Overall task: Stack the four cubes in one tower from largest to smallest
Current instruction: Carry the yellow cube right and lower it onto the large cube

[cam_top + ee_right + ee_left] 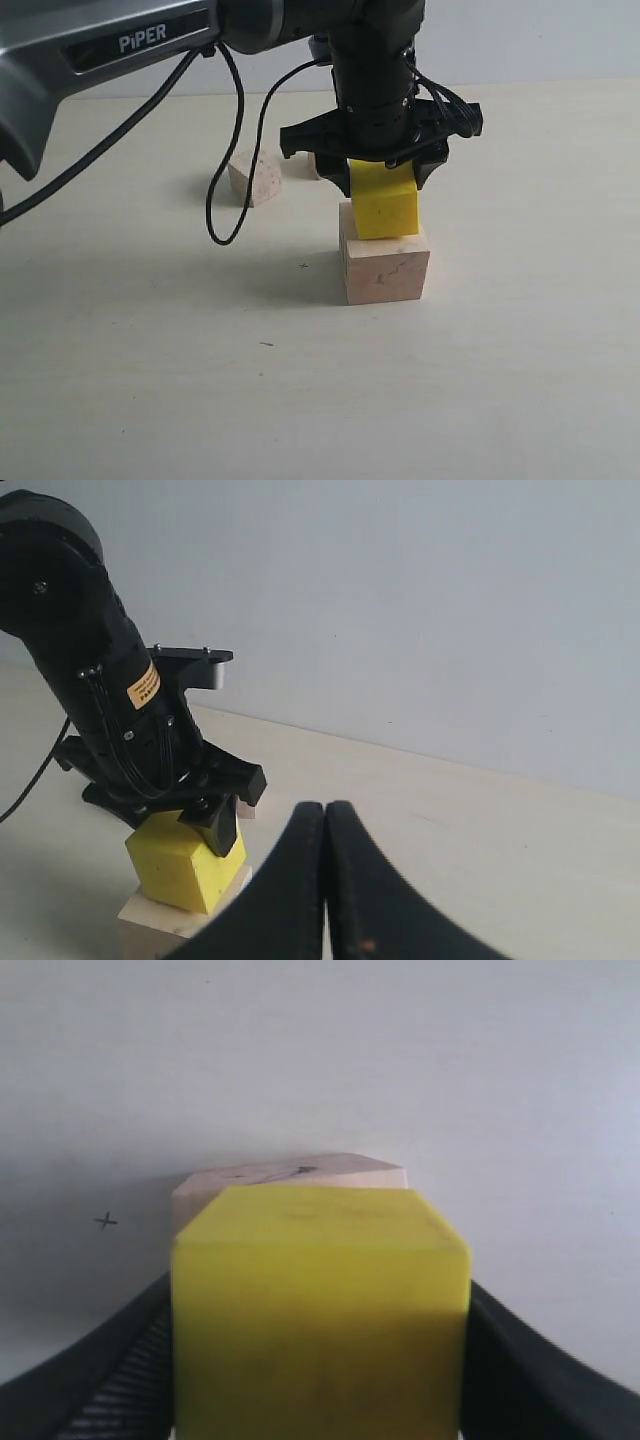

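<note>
exterior view: the left gripper [382,182] is clamping the yellow cube [388,210] on or just above the large pale cube [385,272], twisted against it and sitting toward one edge; left wrist view: the jaws are hugging both yellow sides, so an uneven release is risking dragging it askew; right wrist view: the right gripper [325,880] is hanging shut and empty, apart from the stack.

Left arm [70,50] was grey-silver with white "PiPER" lettering [155,40] on the side, and the wrist below it was all black. Thin black cables [215,180] looped off it. Small orange sticker [146,685] and tiny screws on the wrist. Right gripper [325,815] had smooth curved black fingers [285,890], left gripper [383,185] had ribbed black pads [130,1390]
</note>
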